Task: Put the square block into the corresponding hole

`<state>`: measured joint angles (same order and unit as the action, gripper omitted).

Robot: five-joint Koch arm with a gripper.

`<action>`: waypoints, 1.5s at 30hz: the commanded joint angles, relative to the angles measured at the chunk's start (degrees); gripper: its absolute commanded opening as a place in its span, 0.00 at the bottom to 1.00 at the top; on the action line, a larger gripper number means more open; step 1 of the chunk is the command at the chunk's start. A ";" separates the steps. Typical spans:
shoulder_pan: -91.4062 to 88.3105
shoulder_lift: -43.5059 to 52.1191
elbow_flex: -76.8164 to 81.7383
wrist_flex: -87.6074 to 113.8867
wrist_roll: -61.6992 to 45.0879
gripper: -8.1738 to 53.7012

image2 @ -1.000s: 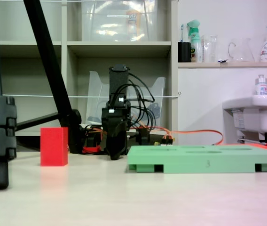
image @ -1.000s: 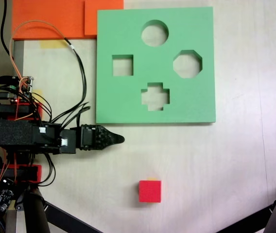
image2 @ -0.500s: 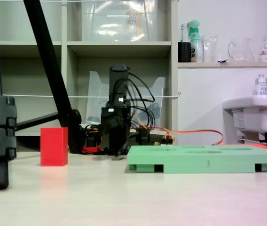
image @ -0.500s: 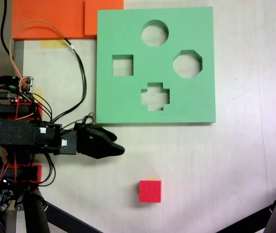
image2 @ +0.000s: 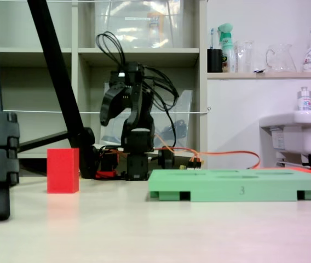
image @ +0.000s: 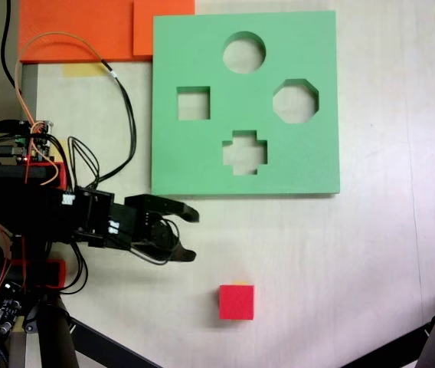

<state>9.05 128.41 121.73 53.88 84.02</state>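
One red cube, the square block (image: 236,301), sits alone on the pale table (image: 371,253), at about five o'clock from the gripper (image: 189,234) in the top-down fixed view. It stands flat and nothing touches it. In the low fixed view the block (image2: 63,170) stands upright to the left of the arm's base, just beside a black tripod leg (image2: 57,76) that slants up behind it.

The gripper's jaws are spread wide, two dark tips pointing toward three o'clock with clear table showing between them. In the low fixed view the gripper (image2: 108,112) hangs raised above the table, tips curving downward, with black cables (image2: 158,90) looping off the arm behind it.

The large green board (image: 244,184) lies flat at about one o'clock from the gripper, its bottom edge near the upper jaw but apart from it. Four cutouts show in it: a round one at the top, an octagon on the right, a cross at the bottom, and the corresponding hole (image: 193,103), the square one, on the left side. That hole lies at about twelve o'clock from the gripper and well apart from the block. From the low view the board (image2: 237,189) looks like a thick slab resting on the table to the right of the arm.

Two flat orange slabs (image: 80,31) lie at the top-left corner, one of them touching the board's upper left edge. Black and orange wires (image: 122,107) trail across the table between them and the arm.
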 commanded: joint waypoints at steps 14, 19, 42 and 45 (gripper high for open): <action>13.54 -32.43 -30.41 17.58 -14.85 0.97; 13.27 -38.14 -34.19 17.23 -15.03 0.97; 14.50 -50.27 -36.30 11.07 -17.49 0.97; 14.24 -50.80 -36.30 9.67 -17.49 0.97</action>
<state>22.94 76.64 88.15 66.09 66.27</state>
